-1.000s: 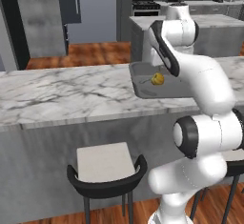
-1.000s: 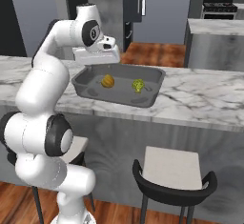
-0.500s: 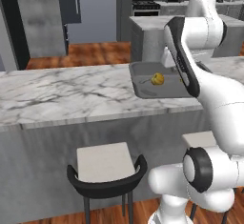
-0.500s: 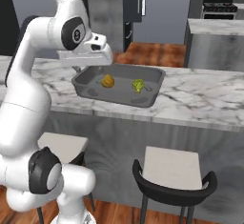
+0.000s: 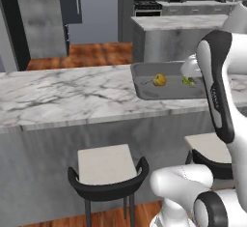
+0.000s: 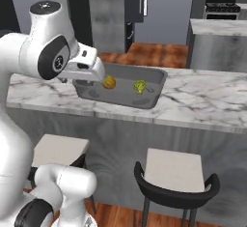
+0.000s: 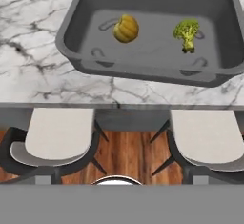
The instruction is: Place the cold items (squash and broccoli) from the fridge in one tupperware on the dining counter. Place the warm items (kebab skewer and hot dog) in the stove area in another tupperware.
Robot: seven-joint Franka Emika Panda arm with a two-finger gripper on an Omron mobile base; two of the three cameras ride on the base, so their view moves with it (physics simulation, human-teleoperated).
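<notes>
Spanning the kitchen, marble counter (image 7: 28, 46) with grey tupperware (image 7: 76, 46), two stools below, hand spread

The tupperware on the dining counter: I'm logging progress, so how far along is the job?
Cold half looks done: the squash and broccoli both lie apart in the grey tupperware on the marble counter. Nothing is in hand; the gripper is open and empty. The kebab skewer and hot dog still need packing in another container.
</notes>
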